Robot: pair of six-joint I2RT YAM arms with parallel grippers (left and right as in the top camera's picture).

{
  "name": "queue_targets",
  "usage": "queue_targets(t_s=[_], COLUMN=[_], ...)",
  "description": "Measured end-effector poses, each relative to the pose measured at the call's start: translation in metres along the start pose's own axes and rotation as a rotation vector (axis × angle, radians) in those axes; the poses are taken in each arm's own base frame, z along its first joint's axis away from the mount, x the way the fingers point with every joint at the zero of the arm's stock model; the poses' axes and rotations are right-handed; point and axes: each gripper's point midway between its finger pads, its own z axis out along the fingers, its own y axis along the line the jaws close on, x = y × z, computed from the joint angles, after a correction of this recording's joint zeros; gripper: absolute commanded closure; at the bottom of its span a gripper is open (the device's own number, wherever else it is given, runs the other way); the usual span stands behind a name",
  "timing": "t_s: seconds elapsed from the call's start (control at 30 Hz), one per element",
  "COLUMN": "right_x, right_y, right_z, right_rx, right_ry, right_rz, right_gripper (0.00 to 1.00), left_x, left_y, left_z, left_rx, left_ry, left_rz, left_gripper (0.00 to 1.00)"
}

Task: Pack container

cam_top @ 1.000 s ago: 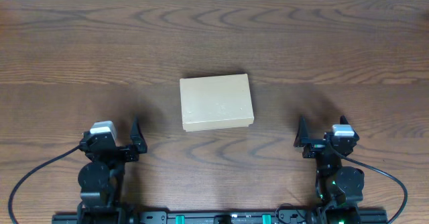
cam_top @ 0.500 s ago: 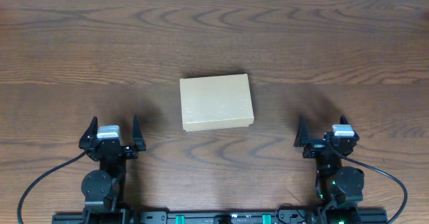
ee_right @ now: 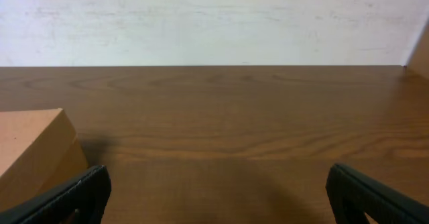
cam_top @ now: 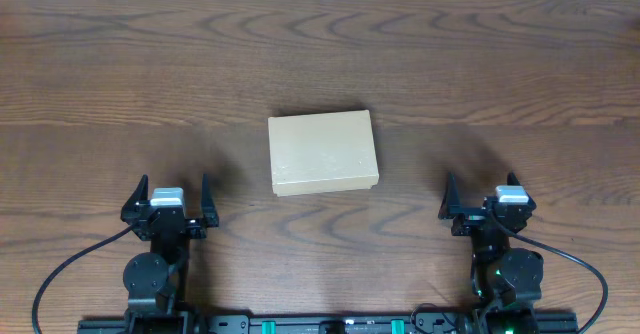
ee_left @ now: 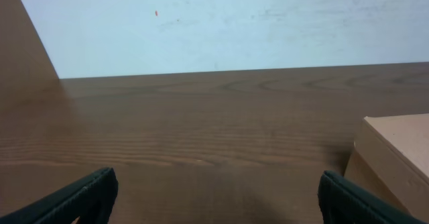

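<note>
The container [cam_top: 323,153], a plain tan cardboard box with its lid down, lies flat at the middle of the wooden table. My left gripper [cam_top: 173,184] sits near the front edge, left of the box and well short of it, open and empty. My right gripper [cam_top: 481,186] mirrors it on the right, also open and empty. In the left wrist view the box's corner [ee_left: 401,151] shows at the right edge, beyond the open gripper [ee_left: 216,186]. In the right wrist view the box [ee_right: 32,151] shows at the left edge, past the open gripper [ee_right: 218,186].
Brown wood-grain table [cam_top: 320,54] all round the box. A pale wall [ee_right: 214,16] rises behind the table's far edge. Black cables [cam_top: 70,264] trail from both grippers at the front.
My left gripper has turned from a slight angle to point straight ahead and shifted a little right. The right gripper and the box have not moved.
</note>
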Motion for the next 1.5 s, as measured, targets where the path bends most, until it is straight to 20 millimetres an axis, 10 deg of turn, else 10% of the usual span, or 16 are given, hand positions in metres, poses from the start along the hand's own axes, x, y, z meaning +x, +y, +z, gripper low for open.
queue_targets(t_s=[1.5], right_x=[0.0000], right_y=[0.0000], right_z=[0.0000], right_rx=[0.000], right_ry=[0.000], right_rz=[0.000], right_gripper=[0.01], left_x=[0.0001], left_y=[-0.0007], left_z=[-0.0001], left_rx=[0.004], left_ry=[0.002], left_rz=[-0.035], left_gripper=[0.05])
